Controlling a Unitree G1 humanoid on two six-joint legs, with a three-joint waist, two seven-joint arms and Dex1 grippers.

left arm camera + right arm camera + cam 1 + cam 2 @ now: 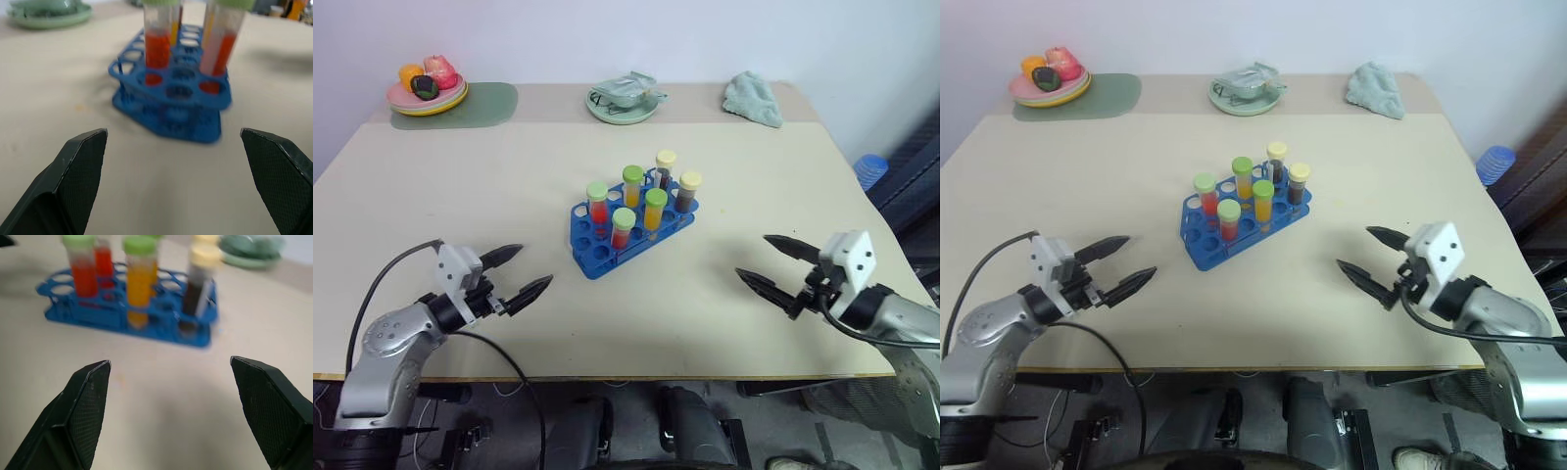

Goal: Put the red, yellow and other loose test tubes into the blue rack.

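The desk point(509, 323) carries the blue rack point(631, 233) at its centre. 6 capped test tubes point(655, 210) stand upright in the rack: red, orange-yellow and dark brown. No loose tube lies on the desk, so the task appears complete. The left hand point(522, 270) and right hand point(769, 262) hover near the front edge, well apart from the rack, fingers spread, holding nothing. Risk: a careless reach towards the centre could clip the rack and tip the tubes.
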